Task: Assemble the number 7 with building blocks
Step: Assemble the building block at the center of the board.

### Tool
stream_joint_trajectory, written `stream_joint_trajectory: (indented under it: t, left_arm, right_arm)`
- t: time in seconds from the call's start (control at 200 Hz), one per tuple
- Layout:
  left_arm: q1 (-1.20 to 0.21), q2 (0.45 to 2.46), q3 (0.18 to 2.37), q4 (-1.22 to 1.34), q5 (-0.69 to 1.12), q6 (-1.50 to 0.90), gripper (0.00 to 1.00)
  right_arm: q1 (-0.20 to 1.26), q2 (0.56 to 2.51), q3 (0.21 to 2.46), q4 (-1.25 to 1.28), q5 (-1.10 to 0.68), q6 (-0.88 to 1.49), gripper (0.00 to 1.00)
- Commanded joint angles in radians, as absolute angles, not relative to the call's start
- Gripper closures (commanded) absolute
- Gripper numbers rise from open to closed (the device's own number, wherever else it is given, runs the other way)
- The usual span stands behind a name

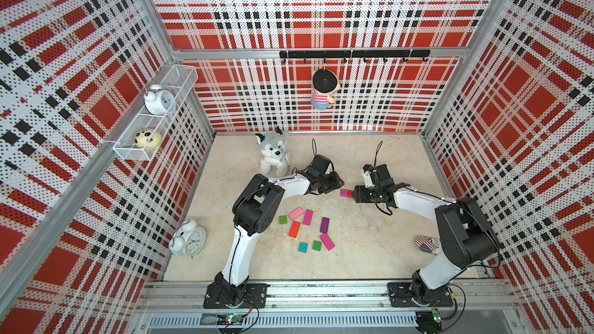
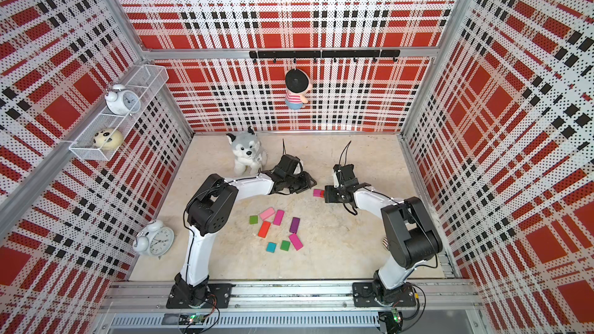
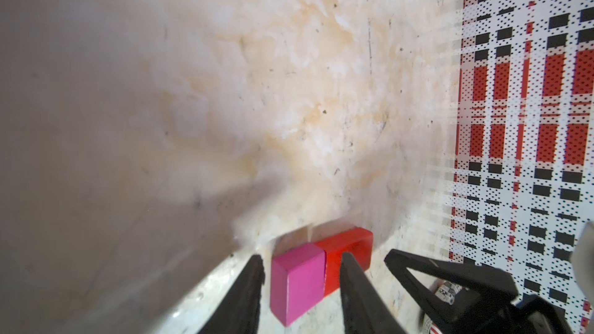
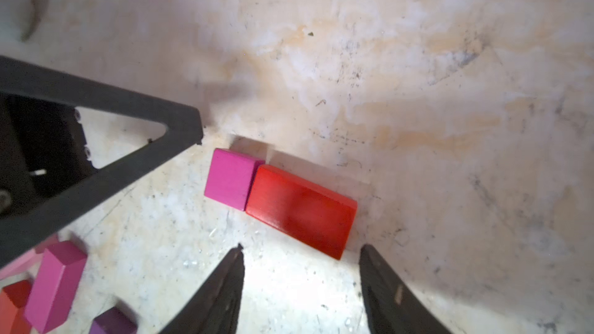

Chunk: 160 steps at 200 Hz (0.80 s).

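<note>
The tabletop [image 1: 369, 252] is marbled beige and walled by plaid panels. A plush dog [image 1: 273, 154] is seated at the far side, well apart from the work.

The left gripper [image 3: 303, 260] is seen in the left wrist view with jaws narrowly apart, straddling the magenta square [image 3: 297, 281]. A strip of tabletop shows between one finger and the block, so nothing is judged held. In the right wrist view its tip stands just clear of the square's corner.

The right gripper [image 4: 302, 247] is seen with jaws moderately wide and empty. The red rectangle [image 4: 302, 210] lies just ahead of its fingertips.

Eight loose building blocks [image 1: 308, 217] are counted in both top views, scattered near the tabletop's middle between the two arms. They comprise two green squares, one teal square, and pink, red-orange, purple and two magenta rectangles. None is touched.

Of the number 7 [image 2: 317, 192], only two pieces are laid: the magenta square and the red rectangle, flat, end to end and touching, beyond the loose group and between the two grippers. This is judged to be the top bar, begun or complete. The long stem is not yet started, so most of the task is left.
</note>
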<state>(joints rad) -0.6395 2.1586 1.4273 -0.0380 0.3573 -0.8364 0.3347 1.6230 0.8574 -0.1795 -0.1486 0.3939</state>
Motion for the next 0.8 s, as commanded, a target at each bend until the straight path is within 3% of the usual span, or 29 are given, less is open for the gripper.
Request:
stream_joint_trajectory:
  t: [0.0,0.797]
  left_arm:
    - [-0.650,2.120,1.396,-0.032,0.344,-0.821,0.60]
    - [-0.689,2.143,1.379,0.024,0.358,-0.857,0.67]
  right_arm:
    - [0.296,1.607,0.816,-0.127,-0.205,0.481,0.43]
    - [0.229,1.727,0.849,-0.077,-0.320,0.498,0.49]
